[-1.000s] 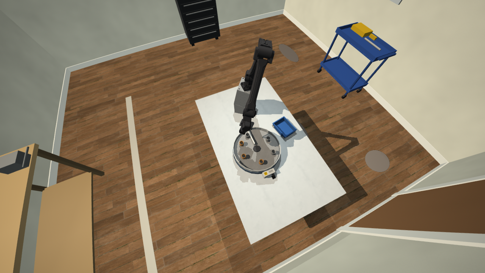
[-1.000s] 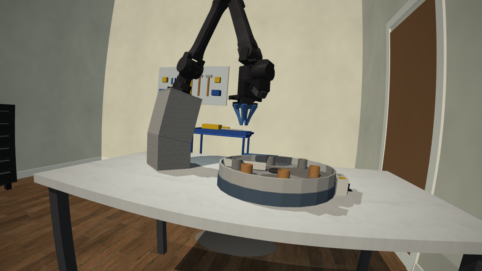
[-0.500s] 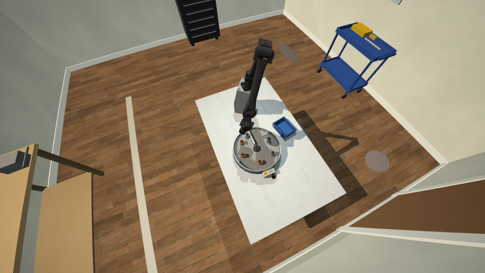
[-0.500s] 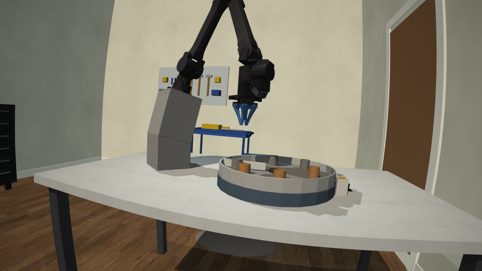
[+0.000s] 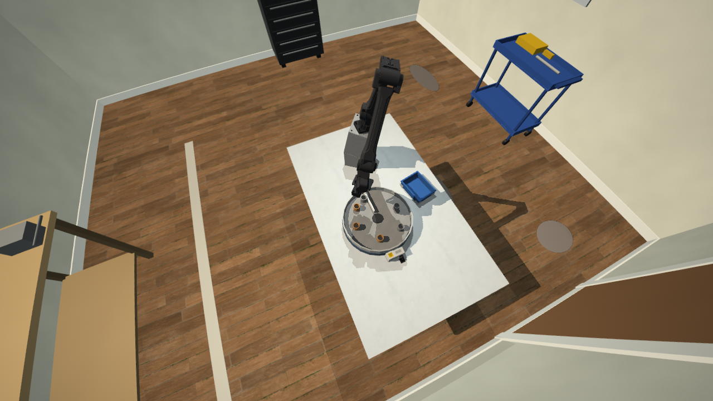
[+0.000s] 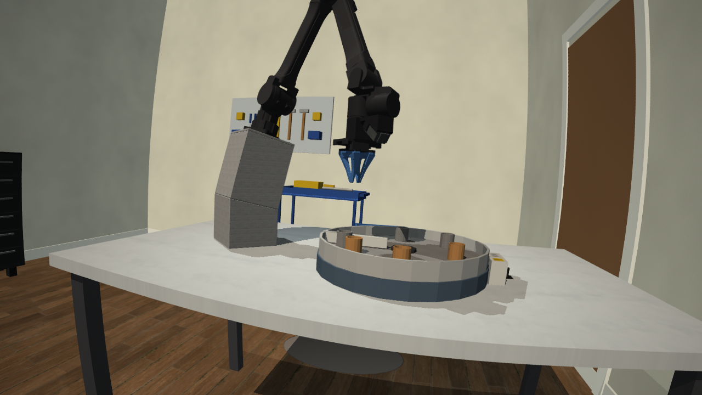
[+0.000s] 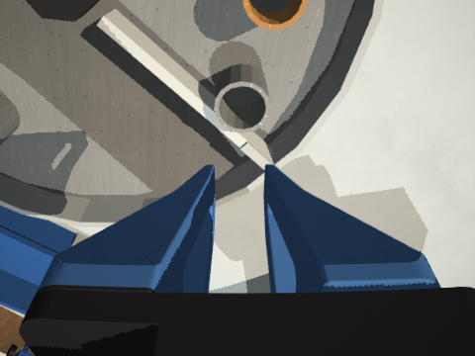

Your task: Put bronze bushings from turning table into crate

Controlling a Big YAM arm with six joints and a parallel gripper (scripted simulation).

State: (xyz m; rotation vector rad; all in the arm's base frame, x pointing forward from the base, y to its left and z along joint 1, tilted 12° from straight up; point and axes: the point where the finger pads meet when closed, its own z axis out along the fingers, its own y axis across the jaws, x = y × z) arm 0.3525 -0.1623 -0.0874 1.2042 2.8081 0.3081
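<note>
Steel bushing (image 5: 363, 198) (image 6: 344, 237) (image 7: 254, 75) below and beyond the jaws, which stood narrowly spread around nothing, risked a knock if they descended without widening.

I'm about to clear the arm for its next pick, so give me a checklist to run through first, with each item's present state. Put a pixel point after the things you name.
1. Tool (image 6: 355, 181) (image 7: 239, 179) holding nothing: ok.
2. Tool raised above the turntable rim (image 5: 345, 234) (image 6: 402, 269): ok.
3. Tool open wide enough for a bushing: cannot tell; the fingers stand only slightly apart.
4. Bronze bushing under the tool: not ok; a steel bushing (image 5: 364, 198) (image 6: 344, 236) (image 7: 263, 94) is nearest.
5. Crate (image 5: 418, 186) upright, with room inside: ok.
6. Bronze bushings all in the crate: not ok; three stand on the turntable.
</note>
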